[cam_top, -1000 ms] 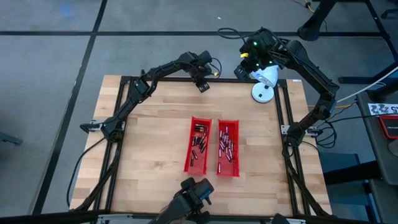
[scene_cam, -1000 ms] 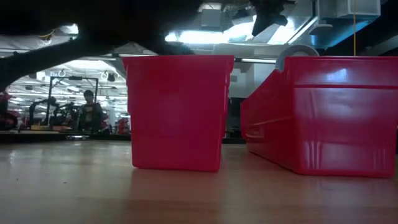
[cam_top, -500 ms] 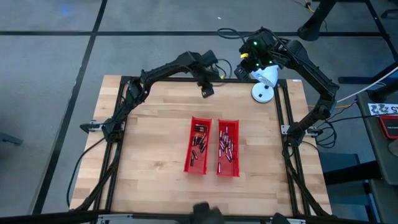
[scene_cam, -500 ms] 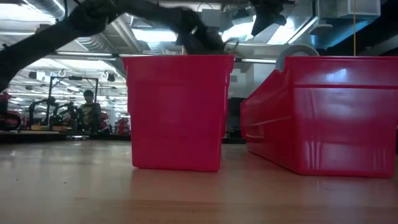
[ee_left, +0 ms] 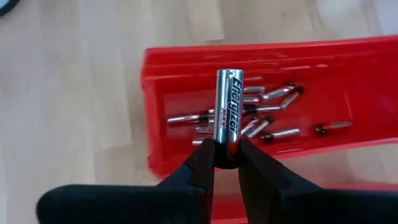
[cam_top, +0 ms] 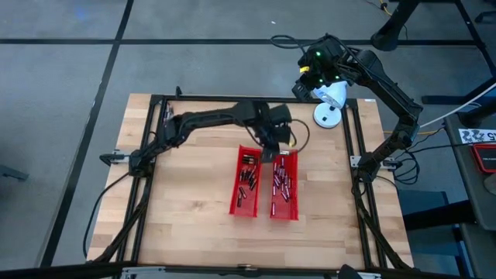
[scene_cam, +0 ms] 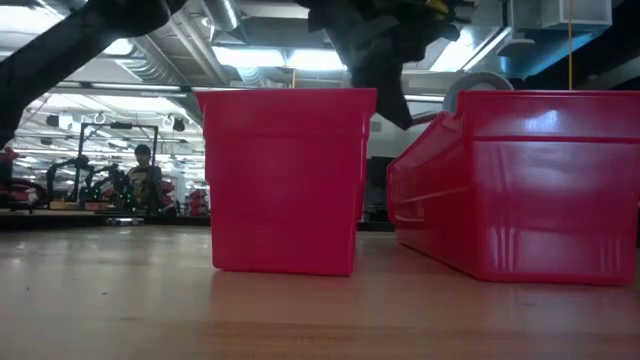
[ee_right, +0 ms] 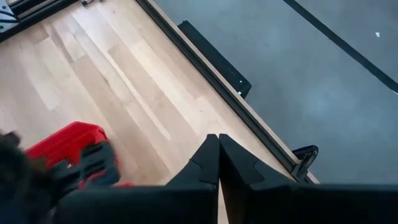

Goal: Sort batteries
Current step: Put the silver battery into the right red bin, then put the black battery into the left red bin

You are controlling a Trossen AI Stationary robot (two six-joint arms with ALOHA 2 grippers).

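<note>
Two red trays (cam_top: 246,186) (cam_top: 284,186) stand side by side mid-table, each holding several small batteries (cam_top: 283,180). My left gripper (cam_top: 273,149) hangs over the trays' far ends, shut on one silver battery (ee_left: 229,106) with black lettering. In the left wrist view, loose batteries (ee_left: 267,121) lie in the tray below it. In the low view the left gripper (scene_cam: 385,70) shows dark above the trays' rims. My right gripper (cam_top: 302,87) waits shut, high over the table's far right corner. My left gripper pinches the battery's near end (ee_left: 226,151) between its two fingertips (ee_left: 202,163). The fingers slant down from the far side, and the battery sticks out past them in line with them. It is lifted clear, above the tray's far end.
A white round object (cam_top: 328,111) sits at the table's far right, under my right arm. Bare wood lies left of the trays (cam_top: 194,178) and toward the near edge. A black frame (cam_top: 155,116) runs along the table's sides. People and equipment show in the room behind.
My left gripper has swung from the table's far edge toward the near right and now hangs over the far ends of the red trays. My right arm has kept still.
</note>
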